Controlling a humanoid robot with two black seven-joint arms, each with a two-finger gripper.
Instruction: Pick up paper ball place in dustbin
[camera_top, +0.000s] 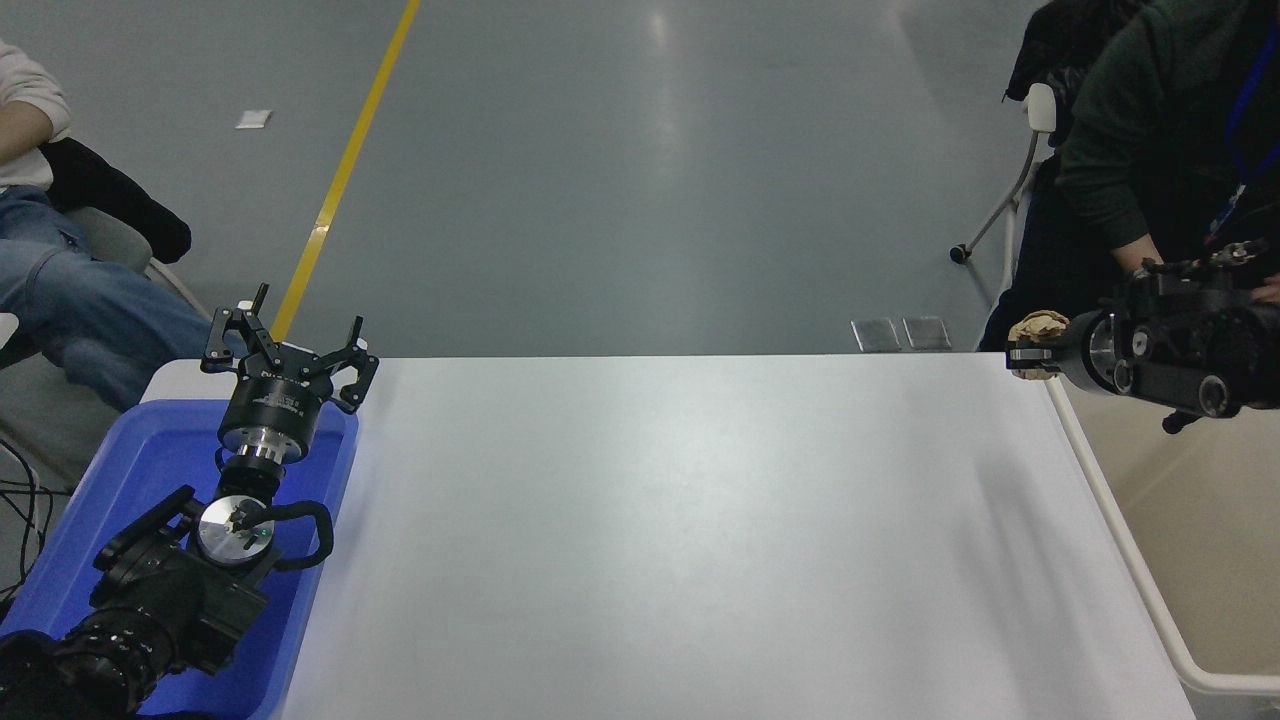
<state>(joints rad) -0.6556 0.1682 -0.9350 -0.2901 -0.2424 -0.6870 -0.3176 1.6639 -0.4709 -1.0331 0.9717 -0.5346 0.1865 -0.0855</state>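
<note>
**Paper ball held aloft near the dustbin**

The right gripper (1030, 350) has its fingers clamped on the paper ball (1038, 324), holding it in the air above the counter's (660, 520) far right corner, just left of the dustbin (1130, 540). The dustbin stands against the counter's right edge. The left gripper (288, 345) sits far from the dustbin, over a blue tray (120, 470), fingers spread wide. A person in dark clothing (1150, 130) sits beyond the dustbin.
</note>
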